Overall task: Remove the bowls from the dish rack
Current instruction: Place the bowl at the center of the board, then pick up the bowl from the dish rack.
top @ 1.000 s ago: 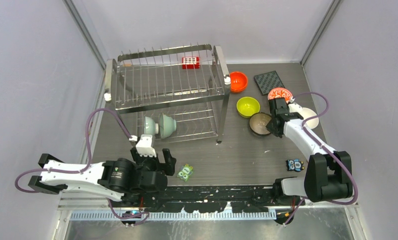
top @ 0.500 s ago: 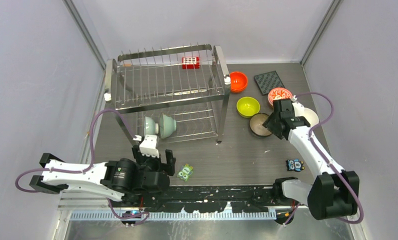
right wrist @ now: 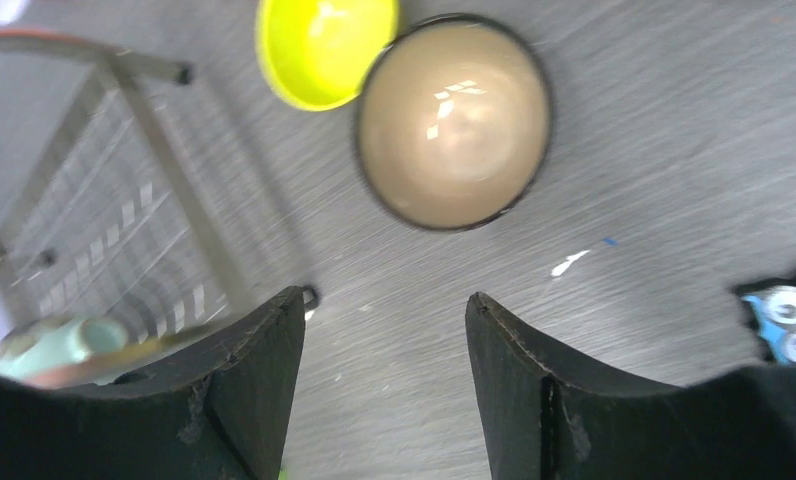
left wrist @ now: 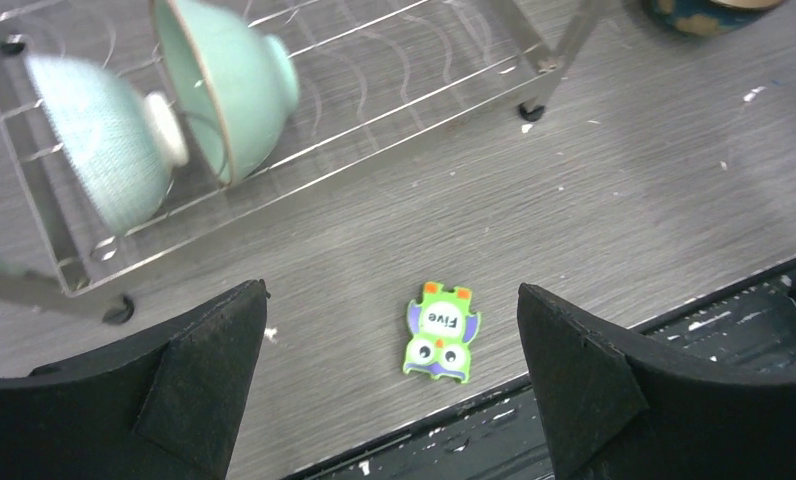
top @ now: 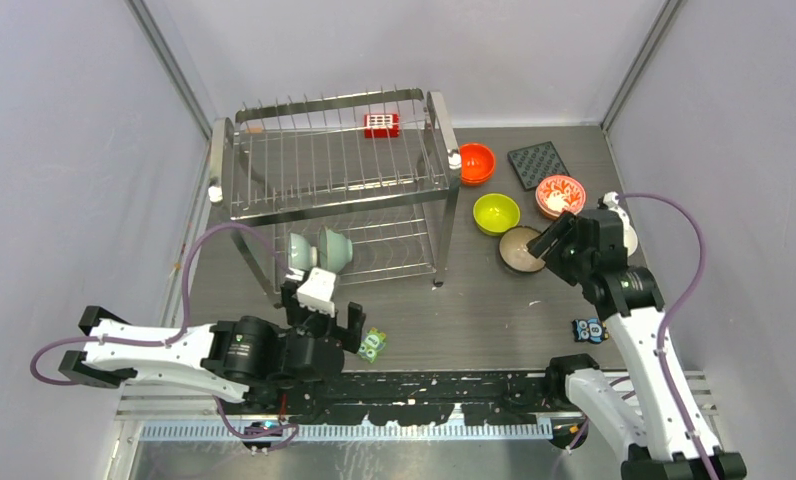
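The steel wire dish rack (top: 326,206) stands at the back left. Two pale green bowls (top: 334,247) (top: 299,251) lean on edge in its lower tier; the left wrist view shows them as one bowl (left wrist: 229,85) and its neighbour (left wrist: 104,140). My left gripper (top: 328,322) (left wrist: 392,290) hangs open and empty just in front of the rack. Right of the rack, on the table, sit a dark bowl with a tan inside (top: 520,248) (right wrist: 454,120), a yellow-green bowl (top: 496,212) (right wrist: 324,45), an orange bowl (top: 476,163) and a red-flowered bowl (top: 560,193). My right gripper (top: 544,246) (right wrist: 386,295) is open above the table beside the dark bowl.
A dark square mat (top: 537,162) lies at the back right. A green owl tile (top: 372,345) (left wrist: 441,330) lies under my left gripper, and a blue owl tile (top: 591,330) (right wrist: 794,320) lies near the right arm. A red-white block (top: 381,124) is clipped to the rack. Grey walls close both sides.
My right gripper opened off the dark bowl's rim and lifted, leaving the bowl on the table. My left gripper crept slightly right, toward the rack.
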Motion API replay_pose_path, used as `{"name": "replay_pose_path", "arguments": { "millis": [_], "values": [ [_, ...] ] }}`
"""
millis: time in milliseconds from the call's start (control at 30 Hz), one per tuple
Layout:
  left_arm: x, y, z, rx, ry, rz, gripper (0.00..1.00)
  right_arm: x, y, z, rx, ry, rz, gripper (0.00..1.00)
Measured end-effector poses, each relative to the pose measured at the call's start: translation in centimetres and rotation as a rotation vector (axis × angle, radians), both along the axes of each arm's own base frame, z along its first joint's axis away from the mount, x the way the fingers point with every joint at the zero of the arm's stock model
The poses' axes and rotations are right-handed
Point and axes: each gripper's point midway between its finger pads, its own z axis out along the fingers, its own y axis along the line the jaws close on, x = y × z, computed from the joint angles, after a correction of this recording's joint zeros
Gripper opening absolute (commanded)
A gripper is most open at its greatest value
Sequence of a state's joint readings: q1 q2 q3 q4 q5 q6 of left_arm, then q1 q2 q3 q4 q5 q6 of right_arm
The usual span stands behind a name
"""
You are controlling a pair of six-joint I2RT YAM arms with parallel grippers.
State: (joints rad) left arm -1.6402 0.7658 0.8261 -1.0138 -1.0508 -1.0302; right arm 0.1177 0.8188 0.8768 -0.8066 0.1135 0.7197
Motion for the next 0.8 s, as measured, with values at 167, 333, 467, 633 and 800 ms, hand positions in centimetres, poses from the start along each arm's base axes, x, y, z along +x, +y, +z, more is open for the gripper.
{"name": "replay_pose_path", "arguments": {
  "millis": [167,333,467,633,800],
  "values": [
    [0.5,-2.7,0.6,0.015,-0.017,-0.070,0.98,-1.6,3.2,2.3,0.115,-0.080,0.131,0.62],
    [2.9,-4.0,-0.7,0.026,0.022,-0.048,0.98,-3.2,5.2,1.4,0.183,-0.073,0.223,0.61],
    [4.9,-2.9,-2.3,-0.001,0.052,0.018,0.97,-3.9,5.9,1.2,0.196,-0.076,0.260,0.61],
    [6.9,-0.6,-3.7,-0.061,0.071,0.115,0.94,-4.6,6.5,0.6,0.201,-0.081,0.291,0.60],
    [8.1,0.4,-2.9,-0.092,0.028,0.125,0.92,-5.3,7.1,0.0,0.208,-0.094,0.330,0.60]
  ]
}}
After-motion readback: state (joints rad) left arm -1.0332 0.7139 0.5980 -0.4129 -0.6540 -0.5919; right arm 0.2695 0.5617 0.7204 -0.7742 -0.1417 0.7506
